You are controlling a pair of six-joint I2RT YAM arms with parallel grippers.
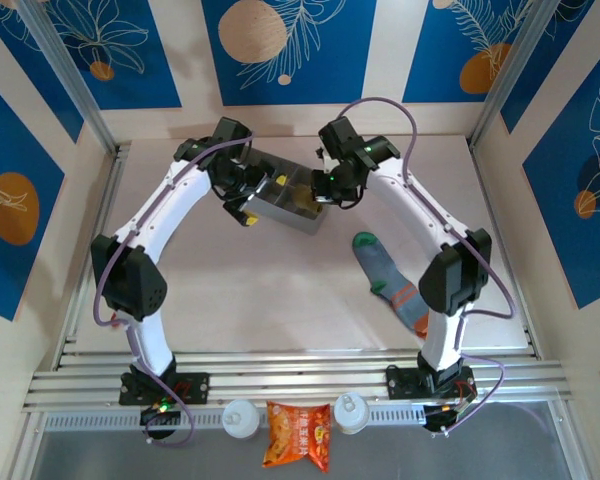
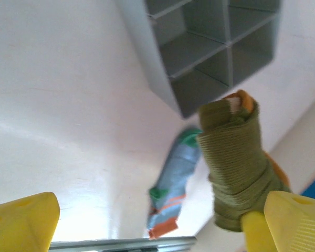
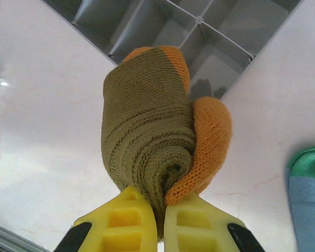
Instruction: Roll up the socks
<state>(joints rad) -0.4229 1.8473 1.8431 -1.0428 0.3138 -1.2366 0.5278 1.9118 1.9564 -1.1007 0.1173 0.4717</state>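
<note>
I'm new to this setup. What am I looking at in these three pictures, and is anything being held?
Two robot arms stand on a table. One picture looks down from above; the other two come from cameras on each wrist. The right hand pinches a rolled olive sock by a grey divided box. The left hand is wide open, gripping nothing. A grey-blue sock lies flat on the table, unrolled. A snack packet sits at the near edge.
</note>
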